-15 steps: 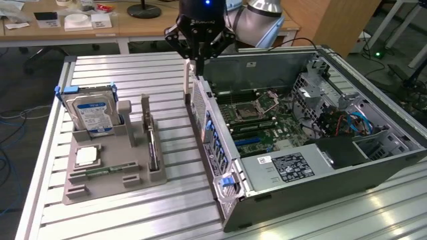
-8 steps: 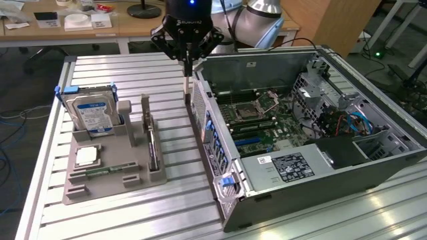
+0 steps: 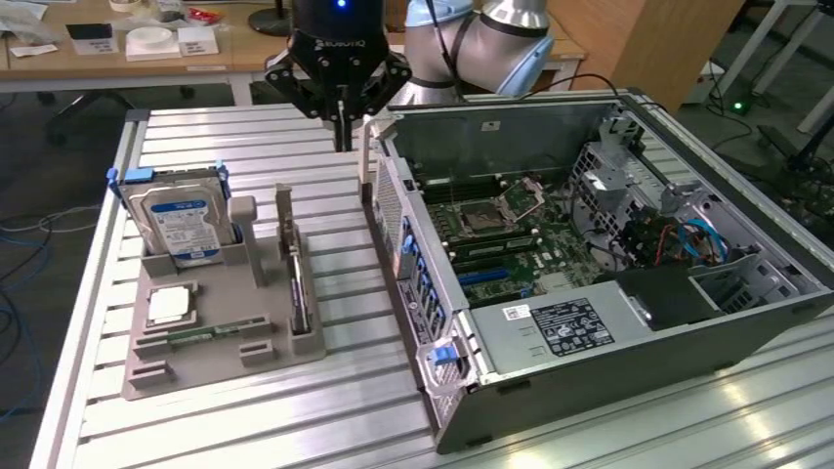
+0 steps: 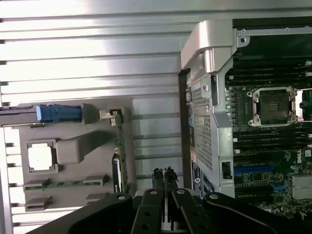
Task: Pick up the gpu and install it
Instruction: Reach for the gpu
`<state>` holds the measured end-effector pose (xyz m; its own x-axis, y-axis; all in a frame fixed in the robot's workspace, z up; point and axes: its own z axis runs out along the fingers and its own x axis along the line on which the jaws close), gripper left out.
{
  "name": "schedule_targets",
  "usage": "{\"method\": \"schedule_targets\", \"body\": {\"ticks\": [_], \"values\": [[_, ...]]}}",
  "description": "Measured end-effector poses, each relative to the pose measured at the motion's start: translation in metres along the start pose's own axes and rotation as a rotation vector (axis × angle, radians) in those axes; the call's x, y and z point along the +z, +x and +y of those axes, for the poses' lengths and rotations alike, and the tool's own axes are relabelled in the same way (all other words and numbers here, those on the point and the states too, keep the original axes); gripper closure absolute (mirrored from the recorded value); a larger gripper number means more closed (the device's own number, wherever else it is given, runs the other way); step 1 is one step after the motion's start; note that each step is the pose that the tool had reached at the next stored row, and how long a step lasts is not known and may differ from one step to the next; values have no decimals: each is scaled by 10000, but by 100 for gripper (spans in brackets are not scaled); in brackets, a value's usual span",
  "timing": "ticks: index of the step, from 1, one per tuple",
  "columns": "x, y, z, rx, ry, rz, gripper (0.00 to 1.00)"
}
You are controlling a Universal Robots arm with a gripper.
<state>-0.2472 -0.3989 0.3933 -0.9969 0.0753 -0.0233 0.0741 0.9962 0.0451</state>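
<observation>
The gpu (image 3: 301,288) stands on edge in the grey fixture (image 3: 215,293); probably light, stiff and fragile, best held by its top edge. The fingers (image 3: 342,127), above the fixture's far end, are clenched empty.

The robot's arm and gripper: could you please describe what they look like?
The gripper is black, with a blocky body carrying pale lettering and a small blue light at its top, and two jointed linkage fingers tapering to slim tips. The arm is a rounded silvery-grey tube with pale blue joint covers, and a black cable runs along it.
</observation>
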Motion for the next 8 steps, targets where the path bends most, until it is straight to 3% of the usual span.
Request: {"method": "schedule_targets", "body": {"ticks": [8], "values": [[-6,235,-18,0,0,0,85]]}}
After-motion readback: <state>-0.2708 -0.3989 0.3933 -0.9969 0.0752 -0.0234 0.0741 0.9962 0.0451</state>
